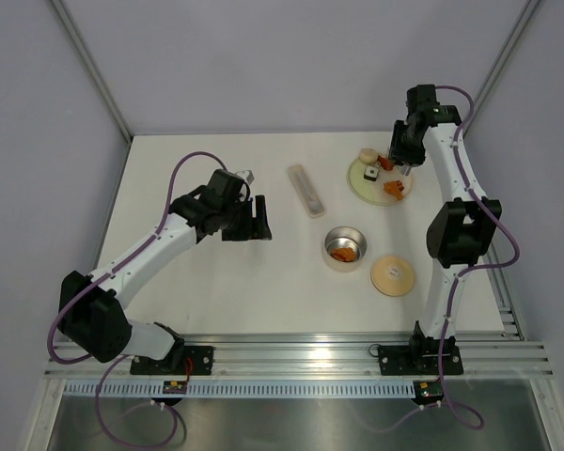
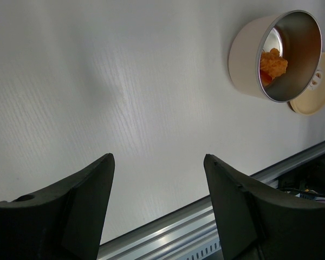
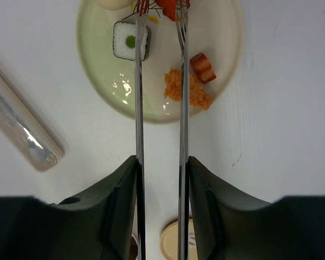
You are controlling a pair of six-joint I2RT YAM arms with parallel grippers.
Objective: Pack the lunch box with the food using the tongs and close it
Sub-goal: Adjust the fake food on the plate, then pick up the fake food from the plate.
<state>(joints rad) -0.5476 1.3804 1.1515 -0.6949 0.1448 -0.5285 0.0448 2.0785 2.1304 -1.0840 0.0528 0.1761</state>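
Steel slim tongs (image 3: 139, 108) pinched in right claw (image 3: 161, 162) | left claw (image 2: 158, 162) wide open, empty | glossy pale round plate (image 3: 97, 70)

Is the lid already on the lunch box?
No, the lid lies flat on the table beside the open lunch box, which holds an orange food piece.

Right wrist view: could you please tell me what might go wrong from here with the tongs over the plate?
The thin silver metal tongs straddle an orange-red food piece with arms apart, so it may slip out. The white-and-black roll piece lies beside one arm and could be pushed off the pale yellow-green plate.
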